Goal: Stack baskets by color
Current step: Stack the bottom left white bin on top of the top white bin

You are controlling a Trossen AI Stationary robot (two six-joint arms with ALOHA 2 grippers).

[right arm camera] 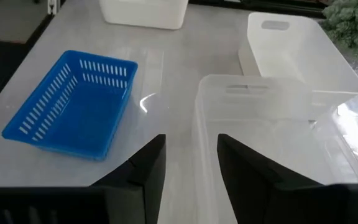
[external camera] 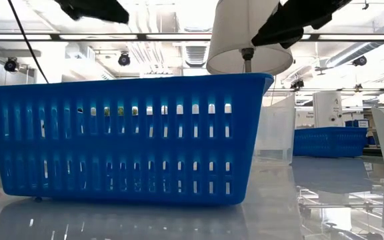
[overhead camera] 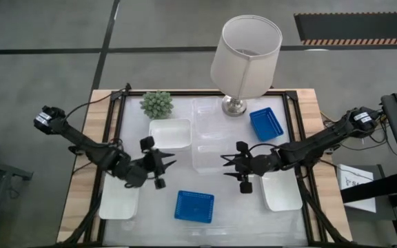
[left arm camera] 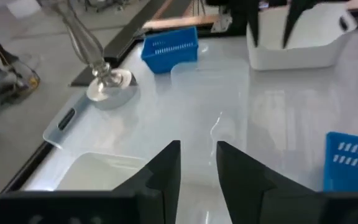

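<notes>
Several baskets rest flat on the white table. Two are blue: one at the near middle (overhead camera: 194, 206), one at the far right (overhead camera: 266, 124). White ones sit at far left (overhead camera: 169, 132), near left (overhead camera: 119, 201) and near right (overhead camera: 282, 191). A clear basket (overhead camera: 209, 157) lies mid-table and another (overhead camera: 209, 110) lies beyond it. My left gripper (overhead camera: 167, 164) hovers open left of the middle clear basket, with only table between its fingers (left arm camera: 197, 149). My right gripper (overhead camera: 225, 165) hovers open at that basket's right side. Its fingers (right arm camera: 191, 143) stand above the clear basket's side wall (right arm camera: 197, 118), apart from it.
A white-shaded lamp (overhead camera: 245, 48) stands at the far middle, its metal foot (left arm camera: 107, 87) beside the far clear basket. A small green plant (overhead camera: 156, 103) sits at the far left. A raised dark frame (overhead camera: 291, 124) borders the table.
</notes>
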